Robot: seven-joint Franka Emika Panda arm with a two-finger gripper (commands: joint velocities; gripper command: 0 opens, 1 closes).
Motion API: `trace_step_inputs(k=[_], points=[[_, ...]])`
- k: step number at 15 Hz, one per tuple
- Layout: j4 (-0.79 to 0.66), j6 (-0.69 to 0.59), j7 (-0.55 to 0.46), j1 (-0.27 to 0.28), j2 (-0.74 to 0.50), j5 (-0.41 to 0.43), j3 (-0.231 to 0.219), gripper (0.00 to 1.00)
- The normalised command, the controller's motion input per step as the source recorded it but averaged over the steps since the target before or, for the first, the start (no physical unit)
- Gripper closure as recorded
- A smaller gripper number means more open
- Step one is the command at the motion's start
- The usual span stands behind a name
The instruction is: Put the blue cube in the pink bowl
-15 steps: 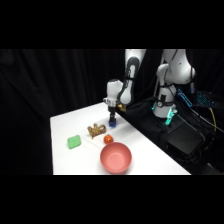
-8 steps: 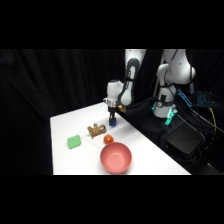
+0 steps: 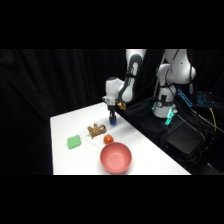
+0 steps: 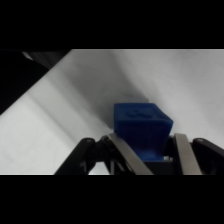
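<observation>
**Ana:** Wrist view is giving us the close one: the blue cube (image 4: 141,129) is sitting right between the two fingers (image 4: 129,157), and they are pressing in on its lower sides. I am calling that a clamp, not a hover.

**Ben:** Agreed. From the side camera, the gripper (image 3: 113,118) is hanging at the far side of the white table (image 3: 145,155) with a speck of deep blue (image 3: 113,120) showing at its tips. Whether the cube is touching the tabletop or riding just above it, I cannot tell from here.

**Ana:** Why is it gripping so low? My guess is the fingers are taking the flat faces, so the cube is not twisting on the way over.

**Ben:** And the pink bowl (image 3: 115,157) is waiting well apart, at the near edge, mouth up and looking empty. The carry is going to be passing near a small red-orange ball (image 3: 107,138) and a brownish object (image 3: 96,131) lying between gripper and bowl.

**Ana:** So some height before travelling looks wise to me. A green block (image 3: 74,142) is sitting off to the side, out of the way.

**Ben:** How is the cube looking?

**Ana:** Solid, saturated blue, crisp edges, a faint embossed mark on its top face, too blurred to read. One flat side is facing the camera, and the fingers are hiding the bottom.
</observation>
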Motion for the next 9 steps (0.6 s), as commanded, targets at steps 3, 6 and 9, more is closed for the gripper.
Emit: trace_step_inputs(k=[3,6,9], points=[[-0.04,-0.49,0.15,0.069,-0.54,-0.375,-0.166,0.77],[0.01,-0.49,0.16,-0.004,-0.49,-0.358,-0.053,0.77],[0.07,-0.47,0.14,-0.059,-0.43,-0.302,0.048,0.77]])
